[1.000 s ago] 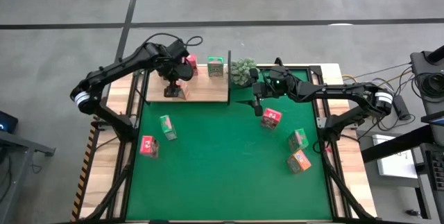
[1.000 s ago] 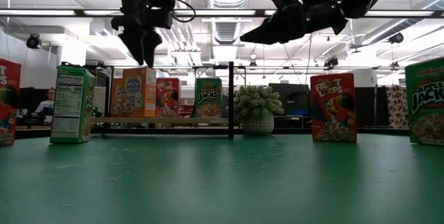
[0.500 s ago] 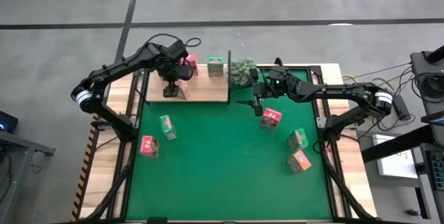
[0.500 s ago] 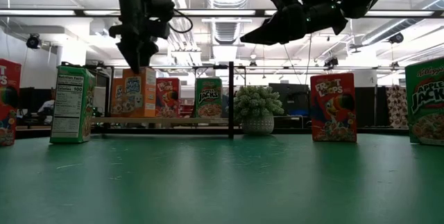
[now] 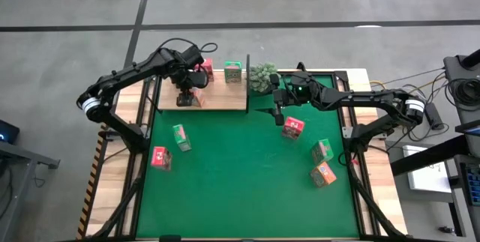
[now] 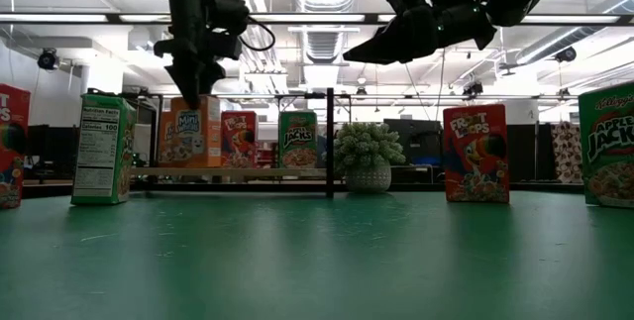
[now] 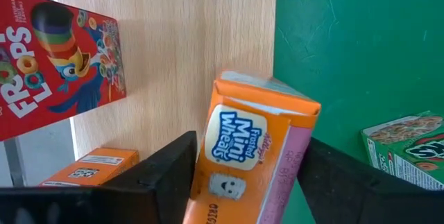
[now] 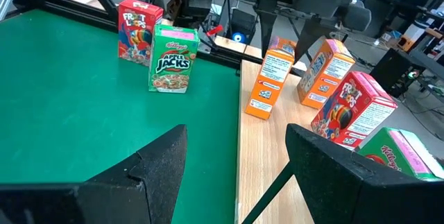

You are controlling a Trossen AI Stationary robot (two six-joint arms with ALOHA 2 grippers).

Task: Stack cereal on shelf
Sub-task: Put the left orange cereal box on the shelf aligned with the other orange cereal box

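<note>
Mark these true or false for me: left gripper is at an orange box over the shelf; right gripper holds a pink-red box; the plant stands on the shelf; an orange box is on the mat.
1. The left gripper is above the flat light wood shelf, at an orange cardboard cereal box. True.
2. The right gripper holds a pink-red box. False: its fingers are open and empty, above the large green mat.
3. The bushy grey-green plant stands on the shelf. False: it stands just beyond the shelf's end.
4. A second orange box stands on the mat. True.

We see a red box [image 8: 139, 21] and a green box [image 8: 172, 59] standing close together on the green mat [image 8: 83, 113]; four boxes line the shelf [image 8: 267, 151].
</note>
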